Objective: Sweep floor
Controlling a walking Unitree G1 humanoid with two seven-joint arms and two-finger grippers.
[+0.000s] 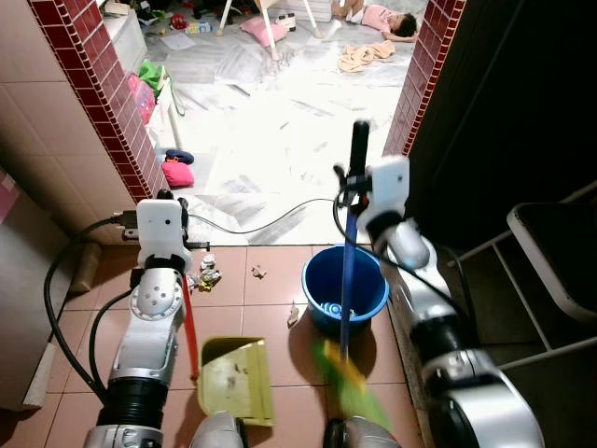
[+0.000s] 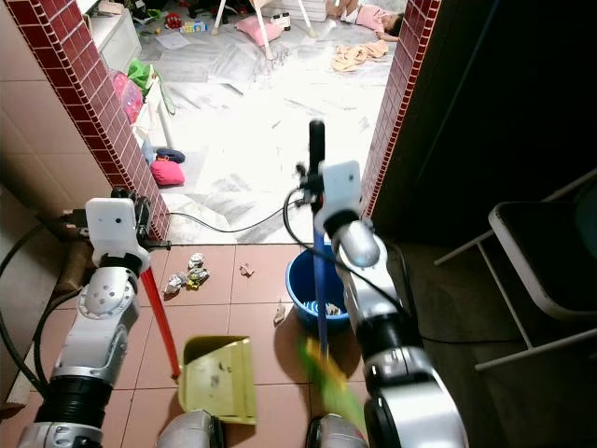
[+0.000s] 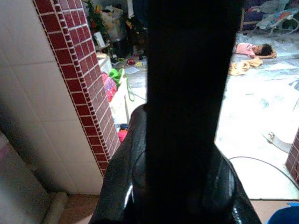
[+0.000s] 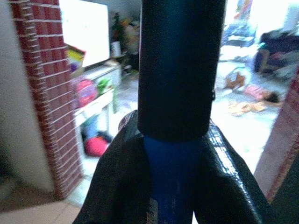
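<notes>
I'm looking down at a terracotta tile floor [image 1: 270,289] that meets a bright white marble room through a doorway w/ red brick-tile edges [image 1: 98,93]. Far back in that room a person lies on the floor [image 1: 387,21], w/ clothes and toys scattered about. A black cable [image 1: 252,227] runs across the threshold. A folding chair [image 1: 555,271] stands at my right in the dark.

Right hand [image 1: 353,187] is clamped on the broom [image 1: 346,280]: its blue shaft runs down past a blue bucket [image 1: 322,280], w/ the green bristles [image 1: 350,383] blurred low near my feet. In the right wrist view both fingers [image 4: 117,177] hug the shaft just below its black grip.

Left hand [image 1: 173,210] is closed round the dustpan handle [image 1: 190,327], a red rod angling down to the yellow-green dustpan [image 1: 233,378], which sits on the tiles beside the bristles. Crumpled scraps [image 1: 207,273] lie just ahead of the pan, near the left arm; a few more bits [image 1: 258,272] lie betw. them and the bucket.
</notes>
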